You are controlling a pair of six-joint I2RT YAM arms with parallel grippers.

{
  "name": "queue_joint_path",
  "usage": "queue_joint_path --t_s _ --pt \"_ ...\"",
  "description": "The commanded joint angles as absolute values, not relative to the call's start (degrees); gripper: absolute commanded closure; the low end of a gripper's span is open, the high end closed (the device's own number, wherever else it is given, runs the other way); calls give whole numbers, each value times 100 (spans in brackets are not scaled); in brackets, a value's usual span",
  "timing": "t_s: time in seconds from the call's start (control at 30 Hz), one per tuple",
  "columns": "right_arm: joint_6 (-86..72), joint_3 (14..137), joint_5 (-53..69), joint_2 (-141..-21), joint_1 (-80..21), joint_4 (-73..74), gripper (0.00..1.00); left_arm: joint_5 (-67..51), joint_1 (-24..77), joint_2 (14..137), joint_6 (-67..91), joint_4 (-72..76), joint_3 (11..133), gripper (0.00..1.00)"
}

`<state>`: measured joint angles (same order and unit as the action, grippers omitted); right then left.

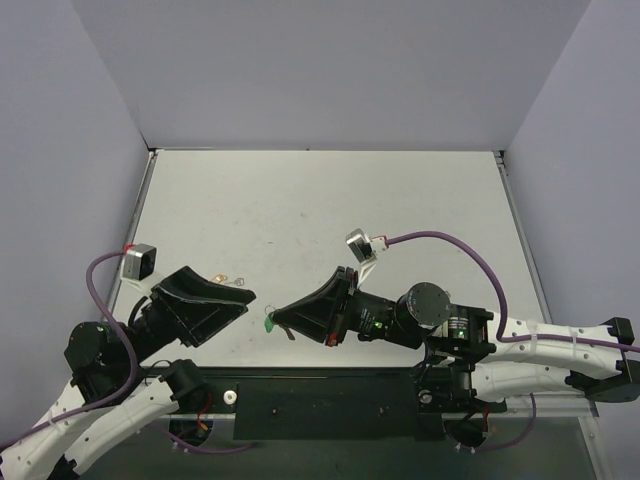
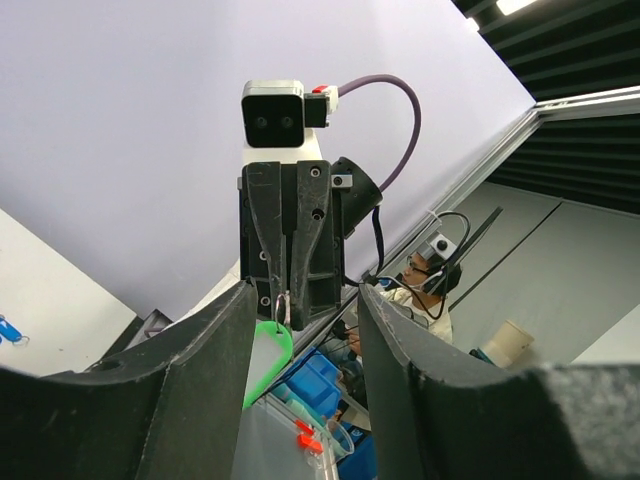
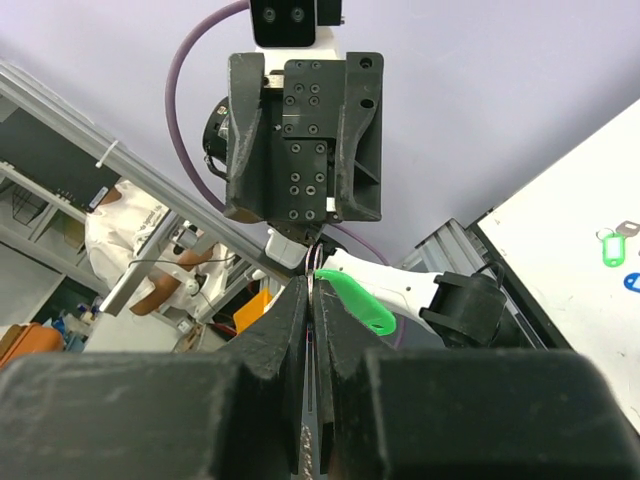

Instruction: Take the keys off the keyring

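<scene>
The keyring's green tag (image 1: 269, 323) hangs between the two gripper tips near the table's front edge. My right gripper (image 1: 277, 318) is shut on its thin metal ring (image 3: 318, 270), and the green tag (image 3: 356, 303) sticks out to the left of the fingers (image 3: 283, 325). In the left wrist view the tag (image 2: 267, 362) dangles from the ring (image 2: 283, 305) below the facing right gripper. My left gripper (image 2: 305, 300) is half open, its fingertips just short of the tag without touching it; in the top view it (image 1: 243, 305) is just left of the tag. The silver key is not clearly visible.
Small loose key pieces (image 1: 229, 279) lie on the table just beyond the left gripper. Another green tag with a key (image 3: 612, 244) and a blue tag (image 3: 632, 282) lie on the table in the right wrist view. A blue tag (image 2: 8, 330) shows at the left wrist view's edge.
</scene>
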<state>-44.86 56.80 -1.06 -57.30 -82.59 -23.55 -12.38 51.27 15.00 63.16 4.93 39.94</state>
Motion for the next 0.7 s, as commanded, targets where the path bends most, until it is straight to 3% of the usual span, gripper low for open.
queue_joint_path --t_s 0.0,0.23,0.67 --pt "-4377 5827 -44 -5695 -8271 -2979 100 -1362 5106 1626 6390 914 3946 46" --pt "-4377 5827 -44 -5704 -8227 -3015 100 -1468 5106 1705 6363 905 3937 48" --pt "-4403 5985 184 -5941 -8121 -3076 100 -1494 5106 1793 6381 1011 3911 60"
